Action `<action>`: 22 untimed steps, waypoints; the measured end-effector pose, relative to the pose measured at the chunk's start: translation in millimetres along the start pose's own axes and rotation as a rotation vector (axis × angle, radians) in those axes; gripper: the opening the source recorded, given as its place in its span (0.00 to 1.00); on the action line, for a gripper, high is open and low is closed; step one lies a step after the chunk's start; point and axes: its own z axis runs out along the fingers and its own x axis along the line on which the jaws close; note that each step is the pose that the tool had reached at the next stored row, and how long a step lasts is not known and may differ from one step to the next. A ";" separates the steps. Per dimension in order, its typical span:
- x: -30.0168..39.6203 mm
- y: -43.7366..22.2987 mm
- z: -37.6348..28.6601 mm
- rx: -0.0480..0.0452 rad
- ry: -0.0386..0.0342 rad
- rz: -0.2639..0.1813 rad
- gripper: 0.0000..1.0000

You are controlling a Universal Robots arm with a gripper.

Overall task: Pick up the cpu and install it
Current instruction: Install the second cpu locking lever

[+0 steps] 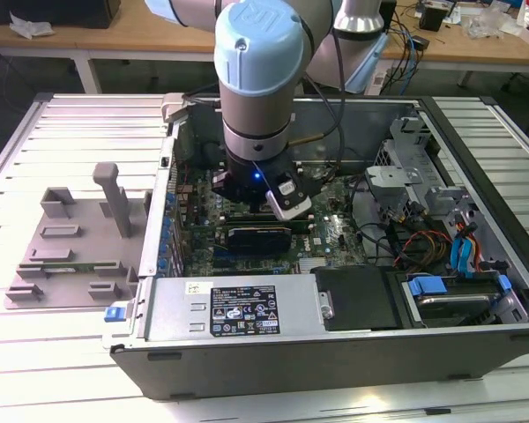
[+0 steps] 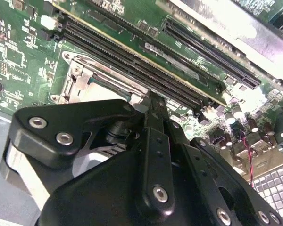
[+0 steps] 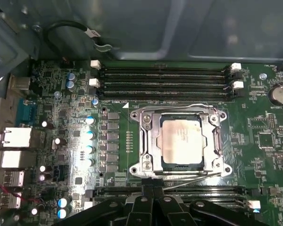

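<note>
Gripper [image 3: 153,200] fingers look closed and empty from my station, hovering beside the socket frame [image 3: 148,165]; I see the cpu [image 3: 181,141] seated inside it.

I see an open PC case [image 1: 476,150] lying on a slatted table [image 1: 62,123], motherboard [image 1: 335,233] facing up, silver PSU [image 1: 247,308] along its near edge, drive cage [image 1: 406,150] and blue-tabbed bays [image 1: 458,295] toward the exterior view's right. Grey tray [image 1: 70,256] with upright posts sits on the table just beside the case, on the exterior view's left. In the first wrist view I get four RAM slots [image 3: 165,80] next to the metal socket frame [image 3: 148,141], a capacitor row [image 3: 88,141] and rear I/O ports [image 3: 14,141].
</note>
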 end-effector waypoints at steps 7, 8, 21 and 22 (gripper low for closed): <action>1.6 -2.9 4.0 -0.0137 0.0000 0.000 0.11; 2.5 -3.2 5.2 -0.0252 0.0001 0.001 0.11; 6.7 -6.0 16.7 -0.0890 0.0001 0.003 0.11; 7.7 -6.2 17.4 -0.0906 0.0003 0.004 0.11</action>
